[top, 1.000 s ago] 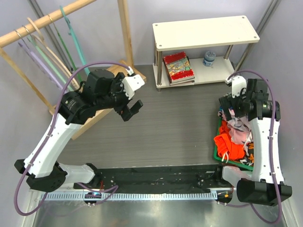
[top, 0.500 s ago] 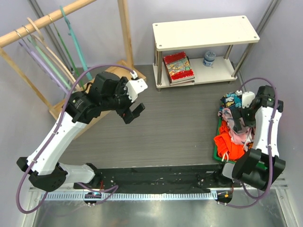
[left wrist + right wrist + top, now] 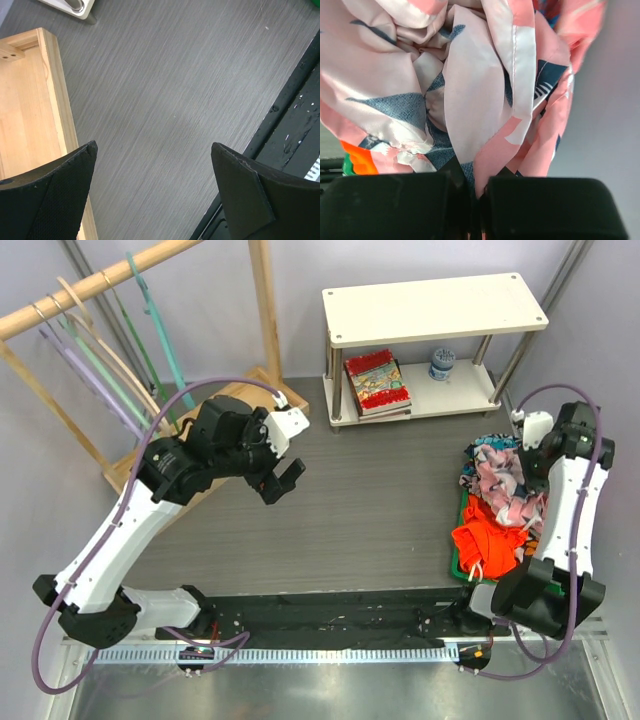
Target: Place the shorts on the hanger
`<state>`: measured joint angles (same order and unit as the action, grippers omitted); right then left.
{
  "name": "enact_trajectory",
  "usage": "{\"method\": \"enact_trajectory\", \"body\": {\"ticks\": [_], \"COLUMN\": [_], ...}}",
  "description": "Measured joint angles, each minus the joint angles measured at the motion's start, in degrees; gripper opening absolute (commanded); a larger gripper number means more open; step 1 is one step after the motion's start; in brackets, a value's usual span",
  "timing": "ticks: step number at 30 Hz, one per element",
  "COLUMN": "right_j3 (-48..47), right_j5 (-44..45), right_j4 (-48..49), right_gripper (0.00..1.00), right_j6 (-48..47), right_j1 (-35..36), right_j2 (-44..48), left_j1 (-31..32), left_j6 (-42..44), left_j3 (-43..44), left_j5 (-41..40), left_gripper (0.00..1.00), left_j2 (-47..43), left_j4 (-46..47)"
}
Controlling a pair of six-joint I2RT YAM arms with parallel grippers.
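The pink shorts [image 3: 503, 488] with navy and white shapes lie bunched on top of the clothes pile at the right edge of the table. They fill the right wrist view [image 3: 470, 85]. My right gripper [image 3: 528, 462] is over the pile, its jaws shut on a fold of the shorts [image 3: 479, 192]. The teal hanger [image 3: 158, 328] hangs on the wooden rail at the back left. My left gripper [image 3: 284, 476] hovers open over the bare table [image 3: 165, 100], fingers [image 3: 55, 195] wide apart with nothing between them, some way from the hanger.
A green basket [image 3: 463, 562] holds an orange-red garment [image 3: 484, 540] and a turquoise patterned cloth [image 3: 488, 451]. A white shelf unit [image 3: 432, 310] with a book [image 3: 376, 382] stands at the back. The wooden rack's base [image 3: 30, 100] lies by my left gripper. Several other hangers [image 3: 95, 365] hang on the rail.
My right gripper came down onto the pile and shut on the pink shorts, which now bulge higher. The left arm swung slightly down and right, jaws still wide.
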<state>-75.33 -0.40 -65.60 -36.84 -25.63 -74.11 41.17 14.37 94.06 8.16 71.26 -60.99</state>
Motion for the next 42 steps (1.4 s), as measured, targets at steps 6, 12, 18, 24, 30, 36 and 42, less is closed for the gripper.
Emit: {"method": "enact_trajectory", "body": {"ticks": [6,12,18,24,30,36,42], "right_j3": [-15.3,-30.1,-30.7,-8.6,4.7,9.0,10.2], "right_j5": [-5.9,-16.9,-29.6,-31.0,-33.8,-38.0,-40.0], "right_j4": [-5.4,-10.3,-10.1,-4.6,9.4,26.6,33.3], "right_gripper": [0.01,0.01,0.01,0.01,0.01,1.0,0.98], "right_j6": [1.6,2.8,4.8,13.3,30.9,57.9,61.0], "right_j1": [0.0,0.0,7.3,22.6,29.7,35.0,33.3], "right_j2": [1.7,1.2,-1.0,0.3,0.4,-4.4,-8.2], "left_j1": [0.0,0.0,0.0,0.0,0.0,0.0,1.8], "left_j6": [-2.0,-4.4,-6.4,-5.6,-1.4,2.6,5.7], "left_j3": [3.8,7.4,6.9,-0.6,-10.0,-16.7,-23.2], "left_j5": [0.9,2.1,3.5,4.2,4.9,7.1,9.0], "left_gripper": [0.93,0.95,0.96,0.99,0.99,1.0,1.0], "left_j2": [0.7,2.1,2.4,-0.5,-4.5,-5.4,-5.2], "left_j4": [-0.2,0.0,0.5,2.5,2.3,2.7,6.6]}}
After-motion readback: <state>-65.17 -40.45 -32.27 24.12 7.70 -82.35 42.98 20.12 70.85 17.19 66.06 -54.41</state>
